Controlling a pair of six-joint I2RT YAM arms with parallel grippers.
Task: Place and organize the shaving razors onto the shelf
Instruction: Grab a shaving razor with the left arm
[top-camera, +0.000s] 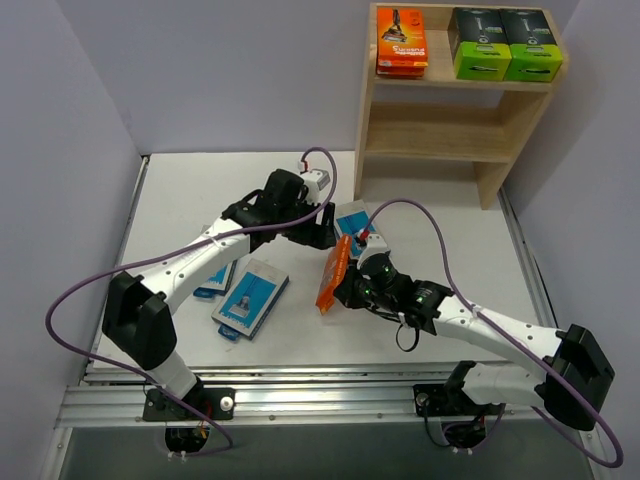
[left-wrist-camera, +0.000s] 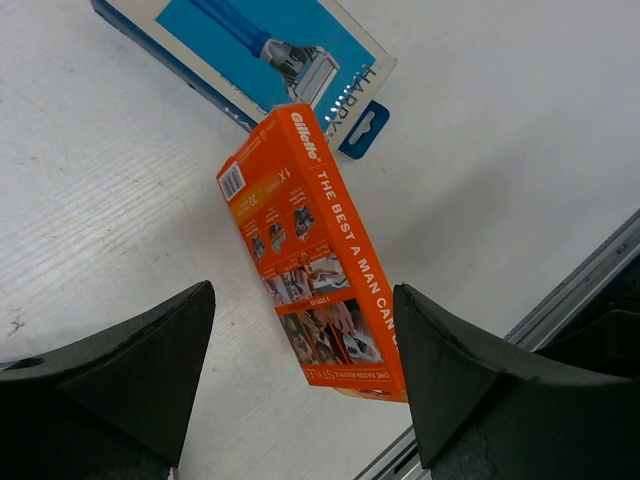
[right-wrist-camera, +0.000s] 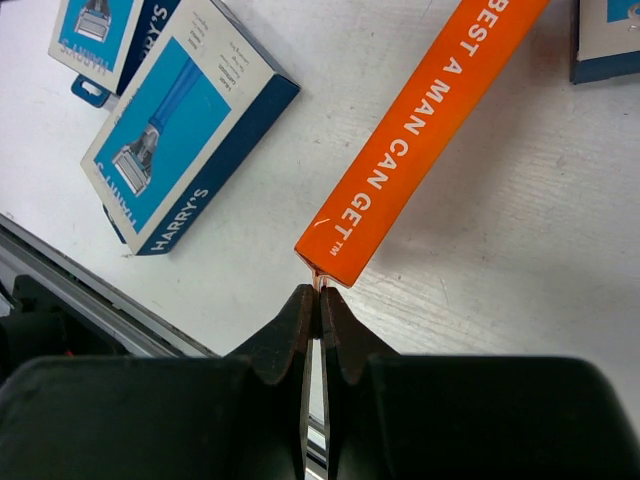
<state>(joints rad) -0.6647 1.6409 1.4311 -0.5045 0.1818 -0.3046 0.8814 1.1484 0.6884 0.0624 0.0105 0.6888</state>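
The step in hand looks like a handover of one orange pack (top-camera: 333, 272) in the middle of the worktop (top-camera: 440, 250), well short of the shelf (top-camera: 368, 120) at the far right. The right fingers (right-wrist-camera: 290, 340) are pressed fully together on a thin tab at the pack's near end. They hold it on edge, with its long side running away from them. That pinch is small, so the pack can probably swing about it. Whether its lower edge touches the worktop cannot be told.

The left fingers (left-wrist-camera: 140, 370) stand wide apart and hold nothing. In the left wrist view the pack sits tilted in the gap between them, and neither finger touches it.

To do this well, the left fingers should probably settle so that they meet the two broad faces near the pack's middle, not its narrow spine. They should close squarely before the right fingers let go. Closing off-centre risks twisting the pack out of the tab pinch.

The likely place for it is the far left of the shelf's top tier, where other orange packs (top-camera: 401, 45) lie beside two black-and-green boxes (top-camera: 505, 45). Light-blue packs (top-camera: 250, 300) lie flat on the worktop to the left. One more blue pack (top-camera: 352, 218) lies just beyond the orange one, so the lift should clear it.
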